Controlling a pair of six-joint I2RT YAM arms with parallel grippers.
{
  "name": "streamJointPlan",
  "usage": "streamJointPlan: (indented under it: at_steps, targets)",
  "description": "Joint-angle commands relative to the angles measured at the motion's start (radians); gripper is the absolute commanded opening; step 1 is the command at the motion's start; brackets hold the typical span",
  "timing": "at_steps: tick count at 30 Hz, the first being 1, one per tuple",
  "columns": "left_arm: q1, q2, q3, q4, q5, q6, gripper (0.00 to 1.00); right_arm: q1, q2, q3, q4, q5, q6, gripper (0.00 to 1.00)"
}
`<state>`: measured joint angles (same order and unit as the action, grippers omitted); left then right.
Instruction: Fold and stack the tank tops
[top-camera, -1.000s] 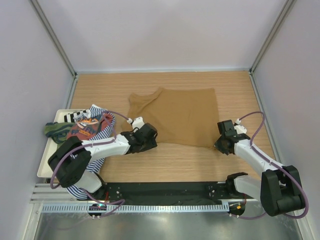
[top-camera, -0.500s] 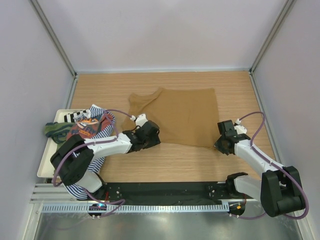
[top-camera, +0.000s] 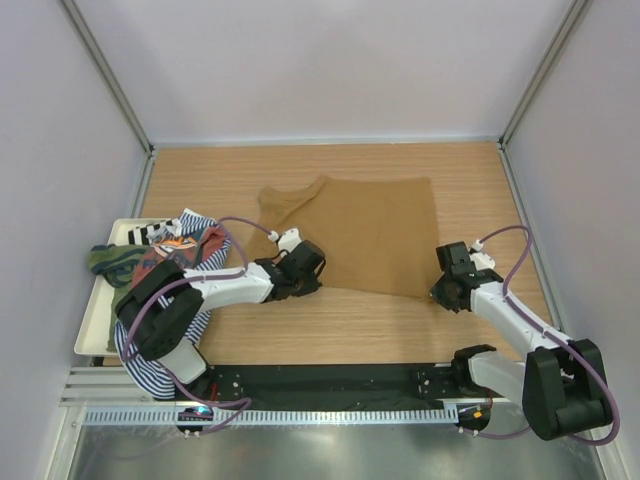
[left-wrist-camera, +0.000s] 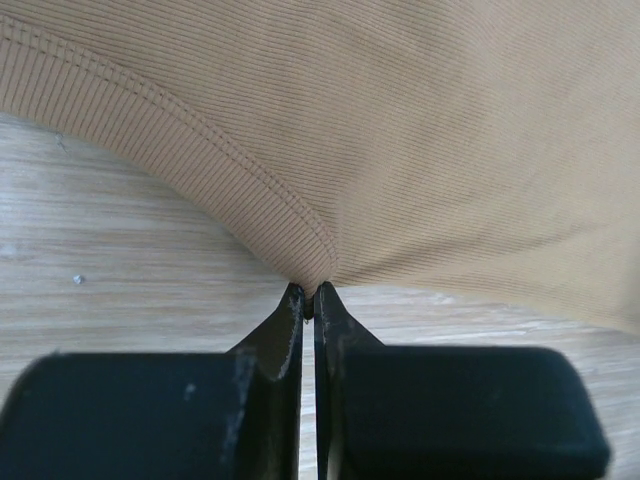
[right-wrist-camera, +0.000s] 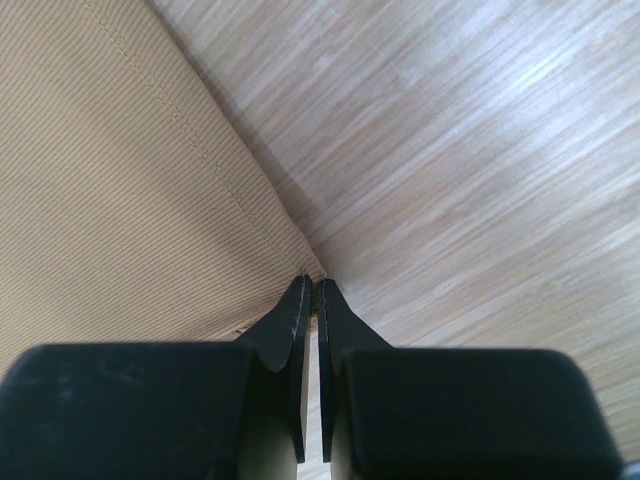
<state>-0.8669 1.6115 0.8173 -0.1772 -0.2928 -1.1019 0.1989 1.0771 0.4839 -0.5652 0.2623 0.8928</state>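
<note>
Left end effector (left-wrist-camera: 308, 296) and right end effector (right-wrist-camera: 308, 288) each clamp shut on the near hem of the tan tank top (top-camera: 365, 228).
We see the top spread on the desk (top-camera: 380, 325) just ahead of both pairs of closed tips, the right pair at its corner. The other tank tops (top-camera: 170, 255) lie heaped on a tray (top-camera: 92, 325) well left of the left end effector.
</note>
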Motion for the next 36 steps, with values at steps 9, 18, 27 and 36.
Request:
streamJointPlan:
  at_steps: [9,18,27,36]
  targets:
    - [-0.092,-0.168,-0.066,-0.047,0.004,-0.081,0.0,-0.003,-0.149,0.068,-0.212,-0.008,0.006,0.01]
    - [-0.126,-0.18,-0.067,-0.079,-0.015,-0.128,0.0,-0.003,-0.185,0.116,-0.254,0.029,-0.002,0.01]
    - [-0.008,-0.162,0.048,-0.151,0.03,-0.044,0.0,-0.003,-0.03,0.257,-0.202,0.091,-0.026,0.01]
    - [0.061,-0.049,0.224,-0.231,0.061,0.04,0.0,-0.009,0.138,0.404,-0.177,0.16,-0.031,0.01]
